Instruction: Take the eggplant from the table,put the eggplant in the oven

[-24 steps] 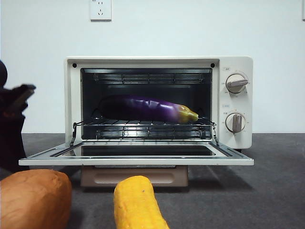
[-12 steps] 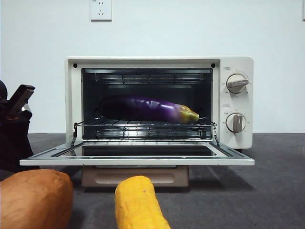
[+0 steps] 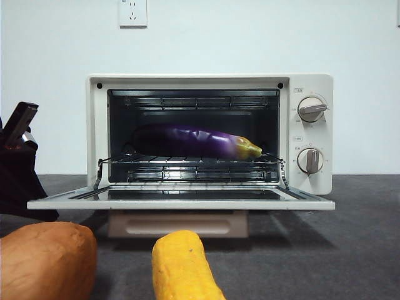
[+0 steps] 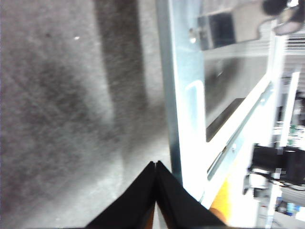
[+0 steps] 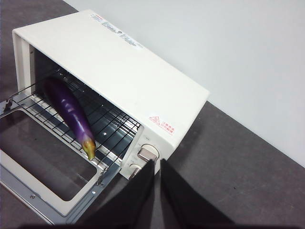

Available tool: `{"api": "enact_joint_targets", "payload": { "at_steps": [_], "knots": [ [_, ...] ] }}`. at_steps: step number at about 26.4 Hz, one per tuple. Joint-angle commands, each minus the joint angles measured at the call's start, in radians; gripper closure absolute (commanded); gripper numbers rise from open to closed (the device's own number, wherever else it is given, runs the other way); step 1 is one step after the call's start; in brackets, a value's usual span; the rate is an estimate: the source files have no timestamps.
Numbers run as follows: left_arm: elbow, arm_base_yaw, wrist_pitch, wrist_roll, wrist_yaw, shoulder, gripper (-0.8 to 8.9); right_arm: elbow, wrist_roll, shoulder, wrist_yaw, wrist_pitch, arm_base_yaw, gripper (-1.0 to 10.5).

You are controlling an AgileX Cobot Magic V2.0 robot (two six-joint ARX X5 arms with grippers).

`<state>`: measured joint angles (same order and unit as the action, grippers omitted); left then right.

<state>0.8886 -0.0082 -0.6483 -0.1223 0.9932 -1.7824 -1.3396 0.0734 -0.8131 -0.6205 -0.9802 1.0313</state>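
Nearest you on the desk lie a corn cob and a sweet potato, both in front of the oven. At the left edge of the front view your left tool sits low beside the open door, its jaws pressed together and grasping nothing. Behind the door, the eggplant lies lengthwise on the wire rack inside the oven, its stem end toward the knobs. Your right tool hangs high above the oven's knob end, jaws nearly closed with only a thin gap, empty.
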Motion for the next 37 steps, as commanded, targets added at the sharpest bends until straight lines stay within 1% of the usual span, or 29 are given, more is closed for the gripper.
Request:
{"api": "enact_joint_targets", "payload": {
  "at_steps": [1, 9, 15, 22, 29, 31, 33, 35, 37],
  "knots": [
    [-0.002, -0.01, -0.008, -0.021, 0.101, -0.036, 8.07, -0.021, -0.02, -0.008, -0.001, 0.006, 0.011, 9.4],
    [0.035, 0.033, -0.066, -0.024, 0.15, -0.036, 8.07, -0.021, -0.023, -0.008, -0.001, 0.006, 0.011, 9.4],
    [0.095, 0.047, -0.082, -0.023, 0.253, -0.035, 8.07, -0.02, -0.031, -0.008, -0.001, 0.005, 0.011, 9.4],
    [0.228, 0.047, -0.128, -0.016, 0.257, -0.035, 8.07, -0.02, -0.037, -0.008, -0.001, 0.003, 0.011, 9.4],
    [0.447, 0.048, -0.183, -0.014, 0.255, -0.035, 8.07, -0.02, -0.037, -0.01, 0.0, 0.002, 0.011, 9.4],
    [0.505, 0.048, -0.214, -0.016, 0.252, -0.035, 8.07, -0.02, -0.038, -0.011, 0.001, 0.003, 0.011, 9.4],
    [0.554, 0.048, -0.249, -0.02, 0.223, -0.024, 8.07, -0.019, -0.038, -0.023, 0.017, 0.001, 0.011, 9.4],
    [0.577, 0.045, -0.264, -0.021, 0.163, 0.007, 8.06, -0.015, -0.041, -0.029, 0.045, -0.002, 0.011, 9.4],
    [0.578, 0.037, -0.262, -0.02, 0.083, 0.061, 8.06, -0.006, -0.04, -0.043, 0.085, -0.002, 0.011, 9.4]
  ]
}}
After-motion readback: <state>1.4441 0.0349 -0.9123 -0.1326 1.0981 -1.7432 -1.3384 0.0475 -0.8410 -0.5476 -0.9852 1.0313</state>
